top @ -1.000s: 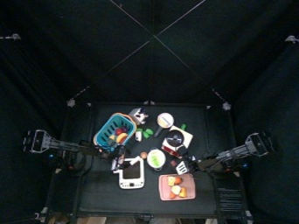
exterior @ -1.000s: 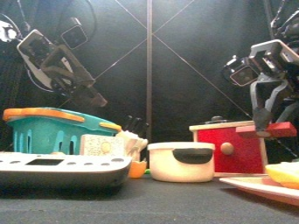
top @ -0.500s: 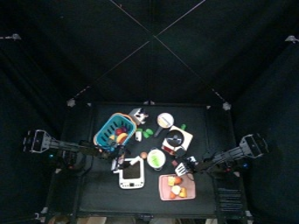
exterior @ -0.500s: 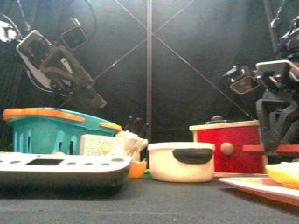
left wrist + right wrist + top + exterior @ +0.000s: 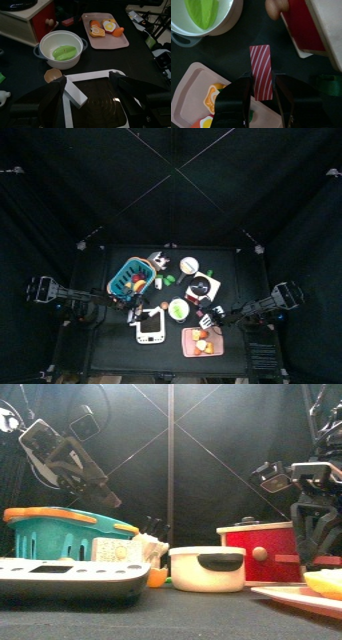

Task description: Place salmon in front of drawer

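Between the two dark fingers of the right hand [image 5: 260,95], at the lower middle of the right wrist view, sits the salmon [image 5: 261,79], a red strip with pale stripes, pinched at its lower end while the rest sticks up beyond the fingertips. It hangs over the dark bench [image 5: 244,45], between a white pot [image 5: 208,22] holding a green leaf at upper left and the red drawer [image 5: 308,32] at upper right, with a pink plate [image 5: 194,87] of food at lower left. At the right of the front view, the right hand [image 5: 315,554] hangs low beside the drawer [image 5: 261,554], above the plate's edge [image 5: 287,596]. Lower in the left wrist view, the left hand [image 5: 90,87] is spread wide and empty over a white-rimmed black tray [image 5: 100,102].
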`<action>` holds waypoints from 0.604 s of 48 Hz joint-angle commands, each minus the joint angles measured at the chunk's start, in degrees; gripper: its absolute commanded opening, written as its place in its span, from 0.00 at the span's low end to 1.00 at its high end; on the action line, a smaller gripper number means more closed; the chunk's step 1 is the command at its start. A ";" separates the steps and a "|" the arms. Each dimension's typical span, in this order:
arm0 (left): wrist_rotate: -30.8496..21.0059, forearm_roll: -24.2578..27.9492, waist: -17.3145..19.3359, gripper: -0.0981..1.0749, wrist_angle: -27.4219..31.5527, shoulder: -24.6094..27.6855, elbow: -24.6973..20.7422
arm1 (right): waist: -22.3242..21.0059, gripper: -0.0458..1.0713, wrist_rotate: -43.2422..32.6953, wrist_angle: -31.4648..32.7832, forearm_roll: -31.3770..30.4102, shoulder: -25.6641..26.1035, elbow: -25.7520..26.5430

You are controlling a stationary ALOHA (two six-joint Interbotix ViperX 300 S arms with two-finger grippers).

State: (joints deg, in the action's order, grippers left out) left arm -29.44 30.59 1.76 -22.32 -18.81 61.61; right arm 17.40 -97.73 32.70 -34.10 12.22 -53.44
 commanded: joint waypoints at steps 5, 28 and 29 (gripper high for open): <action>0.00 -0.18 -0.09 0.94 -0.18 -0.26 -0.70 | -0.09 0.65 0.00 0.00 -0.26 0.00 1.49; 0.00 -0.18 -0.09 0.94 -0.09 -0.26 -0.70 | -0.18 0.82 -0.09 1.23 -0.09 -1.05 2.02; 0.00 -0.18 -0.09 0.94 -0.09 -0.26 -0.70 | -0.18 0.82 -0.09 1.23 -0.09 -1.14 2.02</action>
State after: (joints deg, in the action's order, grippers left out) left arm -29.44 30.50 1.76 -22.24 -18.81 61.61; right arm 17.31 -97.73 33.93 -34.10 10.55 -52.65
